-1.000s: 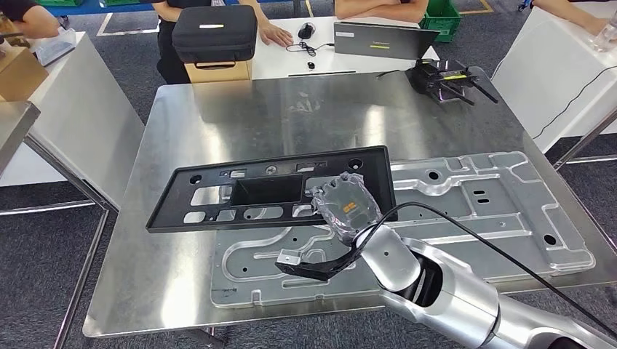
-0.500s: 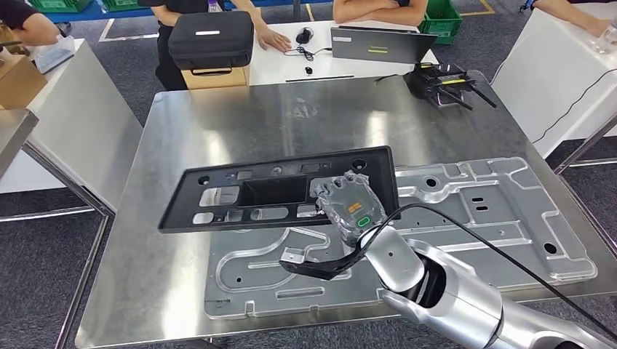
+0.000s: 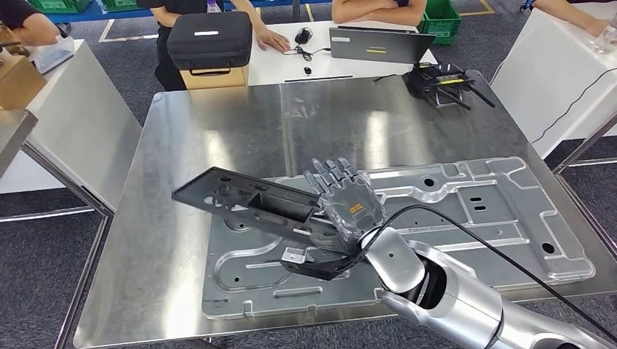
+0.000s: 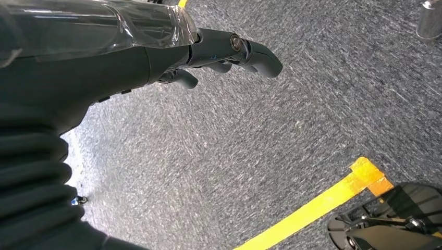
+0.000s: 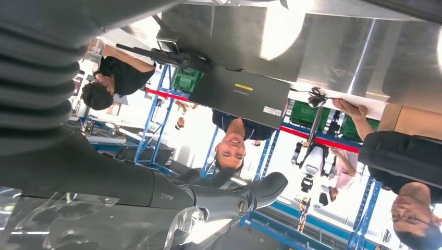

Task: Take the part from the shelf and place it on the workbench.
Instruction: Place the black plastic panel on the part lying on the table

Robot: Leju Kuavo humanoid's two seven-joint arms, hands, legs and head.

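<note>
One black plastic panel (image 3: 251,202) lies tilted on the workbench (image 3: 218,131), overlapping the silver stamped plate's (image 3: 473,211) left edge. Right hand (image 3: 348,202) released, fingers spread; left hand (image 4: 156,52) hangs empty over floor.

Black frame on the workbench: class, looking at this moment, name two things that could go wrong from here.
1. The black frame lies tilted across the edge of the metal plate, not flat, so it could rock or slide.
2. The right hand is open with fingers spread, right beside the frame's near end. Pulling back, it may catch the frame and drag it.
</note>
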